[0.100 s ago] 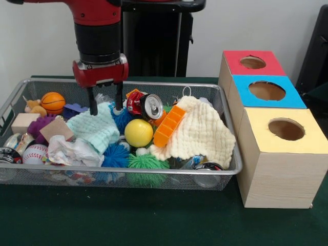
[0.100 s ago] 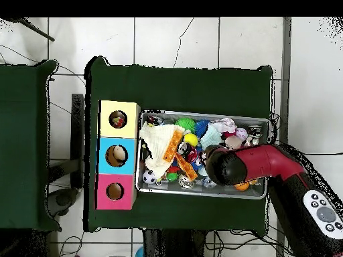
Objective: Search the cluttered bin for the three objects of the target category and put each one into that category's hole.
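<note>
My gripper [image 1: 106, 108] hangs open over the back left part of the wire bin [image 1: 225, 110], with nothing between its fingers. Its tips reach down to a mint green cloth [image 1: 95, 129]. Just right of it lie a red drink can [image 1: 145, 105], a yellow ball [image 1: 138, 132] and an orange plastic piece [image 1: 169, 125]. A cream knitted cloth [image 1: 201, 134] covers the bin's right side. In the overhead view the arm's wrist [image 2: 224, 164] hides the gripper. The yellow hole [image 2: 118, 119] and the blue hole [image 2: 118, 155] each show something inside; the red hole [image 2: 115, 191] looks dark.
Also in the bin are a small basketball [image 1: 53, 102], a baseball [image 1: 35, 152], blue [image 1: 115, 155] and green [image 1: 146, 167] spiky balls, a wooden block [image 1: 56, 128] and a crumpled white cloth [image 1: 77, 151]. The red [image 1: 252, 62], blue [image 1: 266, 90] and yellow [image 1: 286, 129] boxes stand right of the bin.
</note>
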Available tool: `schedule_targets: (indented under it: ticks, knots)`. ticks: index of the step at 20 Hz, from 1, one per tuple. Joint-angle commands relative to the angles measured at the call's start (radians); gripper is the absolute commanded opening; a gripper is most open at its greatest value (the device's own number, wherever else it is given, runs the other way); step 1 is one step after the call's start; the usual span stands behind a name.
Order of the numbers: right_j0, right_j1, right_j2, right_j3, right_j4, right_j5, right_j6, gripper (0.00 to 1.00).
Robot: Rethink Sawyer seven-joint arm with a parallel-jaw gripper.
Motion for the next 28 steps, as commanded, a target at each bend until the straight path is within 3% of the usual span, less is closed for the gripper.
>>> schedule_targets:
  ticks: [1,7,14,20,28]
  knots:
    - [-0.021,-0.028,0.061,-0.026,0.031,0.171,-0.309,1.00]
    - [-0.032,-0.033,0.079,-0.054,0.029,0.202,-0.344,1.00]
    - [0.021,0.014,0.013,-0.005,-0.098,0.040,-0.180,1.00]
    - [0.041,0.096,-0.033,-0.021,-0.192,-0.051,-0.113,1.00]
    - [-0.006,0.153,-0.009,-0.039,-0.164,-0.047,-0.170,1.00]
